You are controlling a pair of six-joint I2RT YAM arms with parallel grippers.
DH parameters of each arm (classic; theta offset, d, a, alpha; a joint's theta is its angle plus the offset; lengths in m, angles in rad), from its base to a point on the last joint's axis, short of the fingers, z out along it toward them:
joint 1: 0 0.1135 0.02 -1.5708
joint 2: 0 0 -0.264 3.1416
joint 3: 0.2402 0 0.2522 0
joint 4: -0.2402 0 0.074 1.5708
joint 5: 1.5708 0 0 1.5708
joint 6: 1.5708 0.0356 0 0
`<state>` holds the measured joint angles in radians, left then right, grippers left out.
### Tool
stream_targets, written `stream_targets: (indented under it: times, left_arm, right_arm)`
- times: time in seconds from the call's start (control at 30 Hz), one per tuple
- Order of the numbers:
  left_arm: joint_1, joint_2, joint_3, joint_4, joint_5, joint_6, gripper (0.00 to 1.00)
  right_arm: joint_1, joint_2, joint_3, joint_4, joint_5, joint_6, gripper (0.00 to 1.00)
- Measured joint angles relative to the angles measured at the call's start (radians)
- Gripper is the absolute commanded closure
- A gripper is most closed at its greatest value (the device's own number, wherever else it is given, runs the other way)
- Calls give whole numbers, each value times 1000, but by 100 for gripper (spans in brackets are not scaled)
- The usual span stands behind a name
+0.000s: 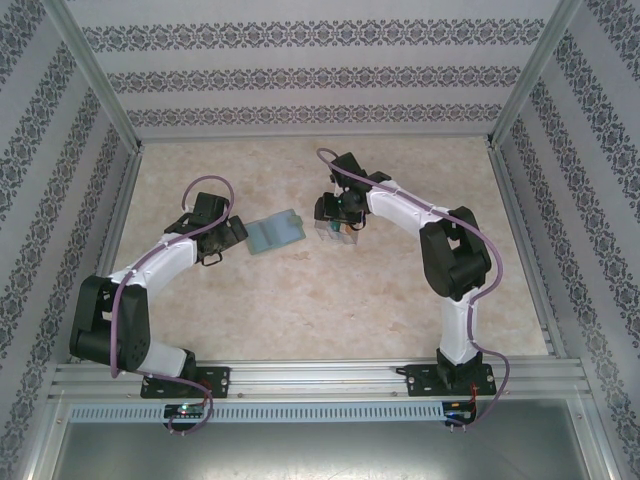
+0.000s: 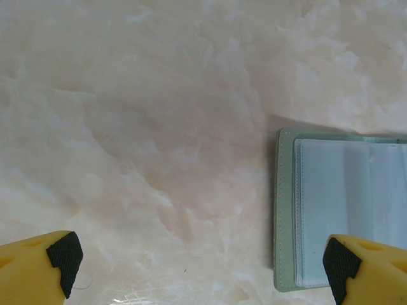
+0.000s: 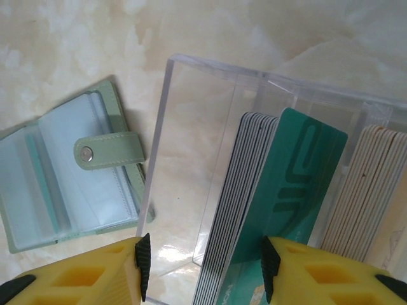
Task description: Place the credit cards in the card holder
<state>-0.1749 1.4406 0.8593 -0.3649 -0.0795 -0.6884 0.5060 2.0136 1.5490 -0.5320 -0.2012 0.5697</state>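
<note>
Marble table [image 1: 300, 300]; clear box [image 3: 191, 127] holds upright credit cards [image 3: 299, 171]; card holder [image 3: 63, 178] lies open.

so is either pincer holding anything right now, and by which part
Nothing looks held. Left pincer is open. Right pincer straddles the teal card standing in the clear box, jaws apart with a gap showing beside it.

- Left arm [image 1: 150, 266], right arm [image 1: 402, 208]: white shells, black joints.
- Mauve cable [image 1: 208, 179] looped along each.
- Black base plates [image 1: 185, 382] at 6 o'clock, bolted down.
- Left hand [image 2: 200, 264], right hand [image 3: 203, 267]: yellow fingers [image 2: 28, 267] with hollow cut-outs, black pads [image 2: 63, 254] inside the tips.
</note>
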Motion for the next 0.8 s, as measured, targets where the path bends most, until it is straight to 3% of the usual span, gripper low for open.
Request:
stream_targets:
  times: [0.17,0.57,0.8]
  left_arm:
    - [0,0,0,0,0,0,1]
    - [0,-6,-13,2,-1,4,1]
    - [0,-6,-13,2,-4,8,1]
  right_arm:
    - [0,-8,0,2,-6,0,55]
    - [0,-8,-2,2,-6,-3,76]
    - [0,-8,-2,2,-6,-4,81]
